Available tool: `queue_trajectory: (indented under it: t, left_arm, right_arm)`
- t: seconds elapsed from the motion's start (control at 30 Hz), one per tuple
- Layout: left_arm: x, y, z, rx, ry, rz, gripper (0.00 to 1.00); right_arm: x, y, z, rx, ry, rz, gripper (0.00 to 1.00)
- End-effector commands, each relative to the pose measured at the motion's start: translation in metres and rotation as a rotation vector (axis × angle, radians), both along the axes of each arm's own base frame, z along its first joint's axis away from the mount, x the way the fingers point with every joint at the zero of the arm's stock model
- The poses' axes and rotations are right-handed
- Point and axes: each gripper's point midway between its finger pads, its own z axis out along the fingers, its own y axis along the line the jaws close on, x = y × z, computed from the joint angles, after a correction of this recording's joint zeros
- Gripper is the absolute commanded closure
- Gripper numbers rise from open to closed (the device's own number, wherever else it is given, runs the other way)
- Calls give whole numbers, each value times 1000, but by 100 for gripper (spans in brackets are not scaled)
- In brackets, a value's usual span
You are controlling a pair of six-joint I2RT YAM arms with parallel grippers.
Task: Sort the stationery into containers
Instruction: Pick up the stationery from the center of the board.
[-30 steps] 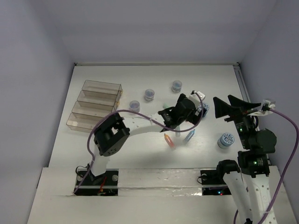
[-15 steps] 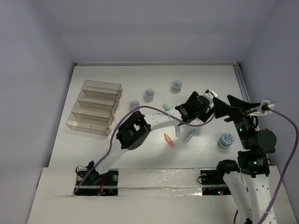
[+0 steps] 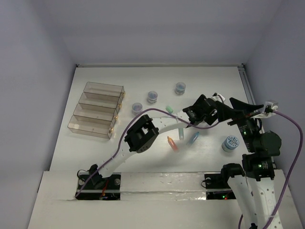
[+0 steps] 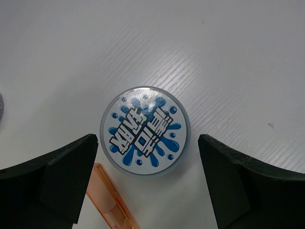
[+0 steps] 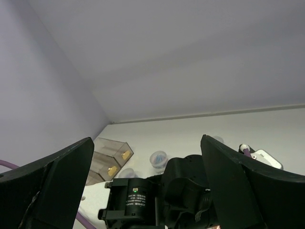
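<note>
My left gripper (image 4: 148, 188) is open and points down over a round blue-grey jar (image 4: 145, 130) with a blue splash top. The jar stands on the table between the two black fingers (image 4: 55, 181) and touches neither. An orange pen (image 4: 110, 200) lies just beside the jar. In the top view the left gripper (image 3: 210, 109) hides this jar. My right gripper (image 3: 233, 110) is open and empty, raised just right of the left gripper. Orange (image 3: 172, 143), blue (image 3: 194, 138), pale (image 3: 181, 132) and green (image 3: 168, 109) pens lie mid-table. The tinted trays (image 3: 97, 109) stand at the left.
Other jars stand at the back (image 3: 152, 97) (image 3: 180, 88), near the trays (image 3: 137, 107) and at the right (image 3: 232, 143). The right wrist view shows the left arm's wrist (image 5: 138, 200) close in front, the trays (image 5: 112, 160) and a jar (image 5: 158, 158) beyond.
My left arm has stretched out to the right, and its open gripper has moved from the middle of the table to above the jar. The right arm has barely moved.
</note>
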Motion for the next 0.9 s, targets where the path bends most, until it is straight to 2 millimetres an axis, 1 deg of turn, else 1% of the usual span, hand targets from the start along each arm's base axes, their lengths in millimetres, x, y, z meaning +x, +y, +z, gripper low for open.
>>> queue_trajectory:
  t: [0.0, 0.23, 0.27, 0.37, 0.4, 0.5, 0.57, 0.6, 0.63, 0.67, 0.7, 0.73, 0.77, 0.8, 0.83, 0.87]
  left_arm:
    - [6, -14, 32, -65, -43, -13, 14]
    - [6, -19, 33, -84, -41, -26, 25]
    - [5, -20, 32, -85, -38, -31, 31]
    - [6, -19, 28, -77, -37, -30, 43]
    - [5, -19, 29, -77, -37, -30, 50]
    - [6, -19, 33, -83, -43, -26, 61]
    - [6, -17, 47, -107, -59, -24, 64]
    - [11, -13, 55, -119, -68, -14, 66]
    - [12, -14, 78, -163, -94, -14, 67]
    - [13, -15, 92, -190, -115, -17, 67]
    - [13, -16, 106, -212, -128, -19, 68]
    - [17, -11, 131, -248, -151, -12, 68]
    - [23, -7, 149, -283, -169, -7, 69]
    - [27, -3, 163, -307, -181, -1, 69]
    - [29, 3, 189, -348, -201, 3, 69]
    - [39, 13, 200, -367, -210, 21, 69]
  right_arm:
    - [-1, 5, 6, -3, -28, 30, 0]
    - [2, 9, 3, -9, -20, 53, 0]
    - [3, 9, 2, -10, -15, 54, 0]
    - [4, 9, 1, -12, -11, 55, 0]
    - [4, 9, 1, -12, -11, 54, 0]
    - [3, 8, 2, -12, -15, 48, 0]
    - [1, 7, 3, -11, -20, 40, 0]
    - [1, 4, 5, -7, -25, 22, 0]
    - [-3, 0, 6, -1, -30, 3, 0]
    - [-6, -5, 9, 9, -39, -23, 0]
    - [-7, -18, 11, 30, -51, -97, 0]
    - [-20, -26, 18, 47, -90, -135, 0]
    - [-26, -32, 22, 60, -112, -164, 0]
    - [-32, -41, 25, 82, -134, -208, 0]
    - [-38, -43, 27, 91, -151, -220, 0]
    - [-50, -50, 33, 111, -189, -251, 0]
